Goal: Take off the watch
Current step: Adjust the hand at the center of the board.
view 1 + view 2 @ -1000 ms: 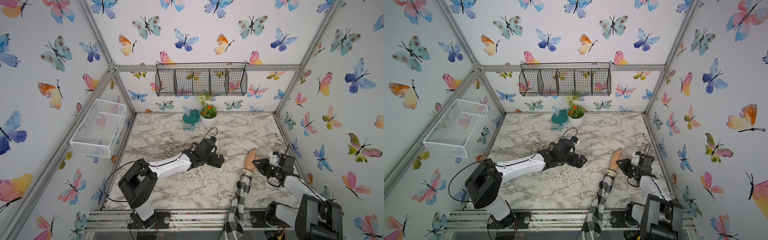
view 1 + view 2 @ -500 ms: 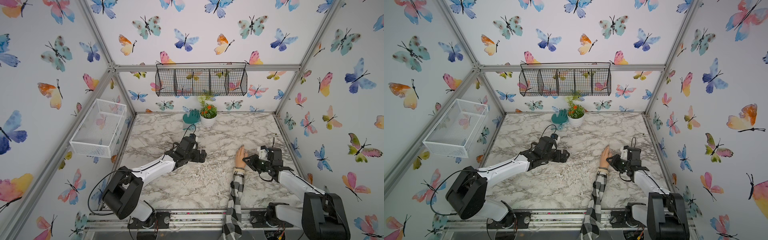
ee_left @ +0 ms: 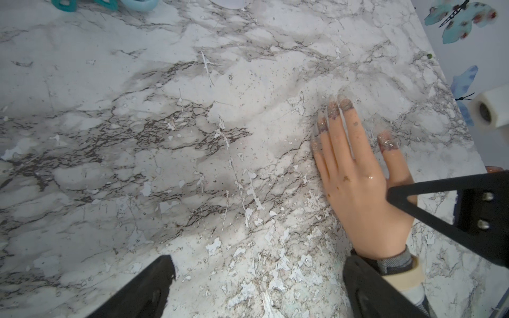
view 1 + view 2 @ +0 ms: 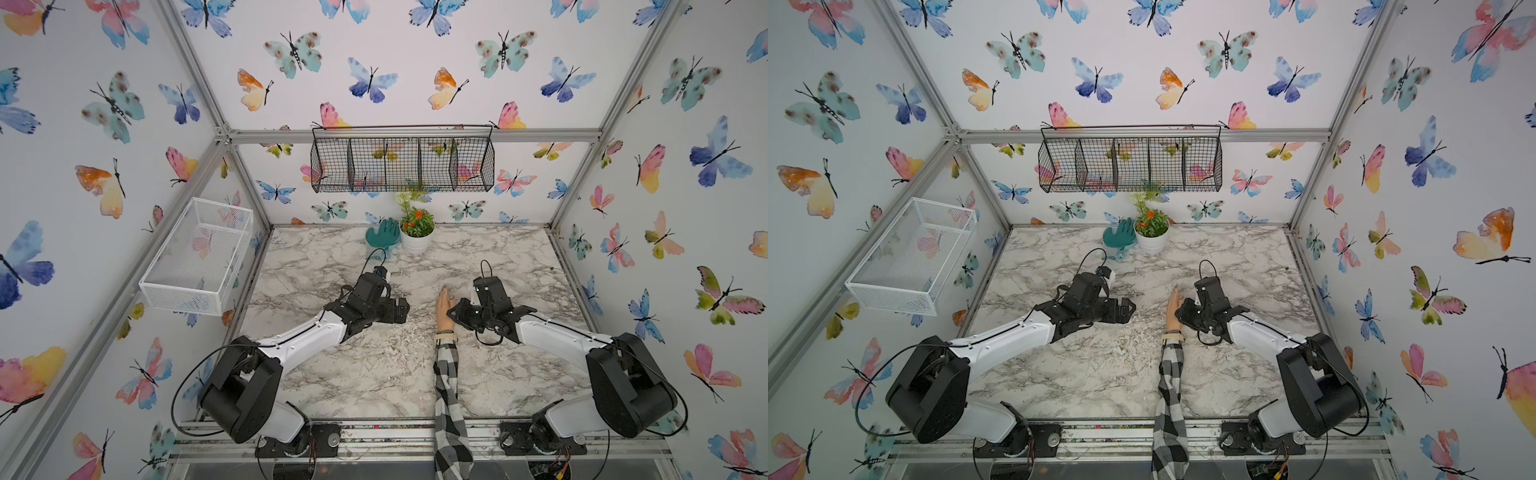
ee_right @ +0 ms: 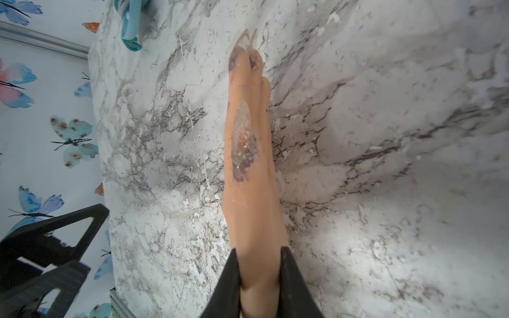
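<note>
- Watch (image 4: 444,333) sits round the wrist of the mannequin hand (image 4: 444,307), between the palm and the cuff of the checked sleeve (image 4: 446,374). In both top views it is only a thin pale band, and its case is too small to make out.
- In the left wrist view the watch (image 3: 407,275) shows as a beige band at the wrist, partly hidden by a black finger of the left tool.
- The mannequin hand is held tilted above the marble surface (image 4: 365,374), right of its middle and about midway between the near and far edges. Its fingers point toward the far edge.
- The checked sleeve runs back from the wrist and hangs over the near edge of the surface.
- The right tool (image 5: 259,250) pinches the mannequin hand from the right side. One black finger lies against each side of the hand, just ahead of the wrist.
- The left tool (image 3: 260,264) is spread wide and grips nothing. It is low over the surface just to the left of the mannequin hand, and in its wrist view one of its fingers overlaps the wrist and cuff.
- In both top views the two tools face each other across the mannequin hand, the left one (image 4: 1127,309) a little apart from it.
- A teal hand-shaped item (image 4: 384,235) and a potted plant (image 4: 417,235) stand side by side at the middle of the far edge, well apart from both arms.
- A black wire basket (image 4: 403,162) hangs on the back wall and a white mesh basket (image 4: 199,253) on the left wall.
</note>
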Robot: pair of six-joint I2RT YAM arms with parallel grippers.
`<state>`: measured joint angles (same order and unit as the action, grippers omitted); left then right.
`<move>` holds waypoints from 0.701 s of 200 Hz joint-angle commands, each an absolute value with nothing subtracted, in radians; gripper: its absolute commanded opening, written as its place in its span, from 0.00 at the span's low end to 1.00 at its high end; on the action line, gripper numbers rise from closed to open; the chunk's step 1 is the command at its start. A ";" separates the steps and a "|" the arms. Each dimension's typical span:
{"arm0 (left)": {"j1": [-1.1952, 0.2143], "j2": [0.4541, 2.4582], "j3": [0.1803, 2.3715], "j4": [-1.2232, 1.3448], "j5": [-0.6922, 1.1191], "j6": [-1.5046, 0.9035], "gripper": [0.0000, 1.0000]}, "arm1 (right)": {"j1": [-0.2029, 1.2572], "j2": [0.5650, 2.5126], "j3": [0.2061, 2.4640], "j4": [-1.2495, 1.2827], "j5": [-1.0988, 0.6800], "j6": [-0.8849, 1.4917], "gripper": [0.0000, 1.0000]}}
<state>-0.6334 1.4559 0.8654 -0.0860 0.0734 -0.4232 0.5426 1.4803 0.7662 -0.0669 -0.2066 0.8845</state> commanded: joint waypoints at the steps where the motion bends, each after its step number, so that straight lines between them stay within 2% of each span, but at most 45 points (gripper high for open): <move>1: -0.615 1.426 0.859 -0.074 0.094 -0.436 0.98 | 0.623 1.517 0.855 -0.172 -0.021 0.936 0.23; 26: -0.592 1.415 0.854 -0.073 0.109 -0.452 0.98 | 0.710 1.598 0.954 -0.279 0.097 0.974 0.26; 68: -0.529 1.392 0.838 -0.072 0.146 -0.472 0.98 | 0.826 1.727 1.093 -0.324 0.124 0.994 0.50; 108: -0.461 1.342 0.797 -0.068 0.172 -0.498 0.98 | 0.904 1.817 1.229 -0.348 0.131 0.986 0.56; 140: -0.419 1.290 0.752 -0.065 0.183 -0.524 0.98 | 0.914 1.858 1.263 -0.289 0.065 0.986 0.58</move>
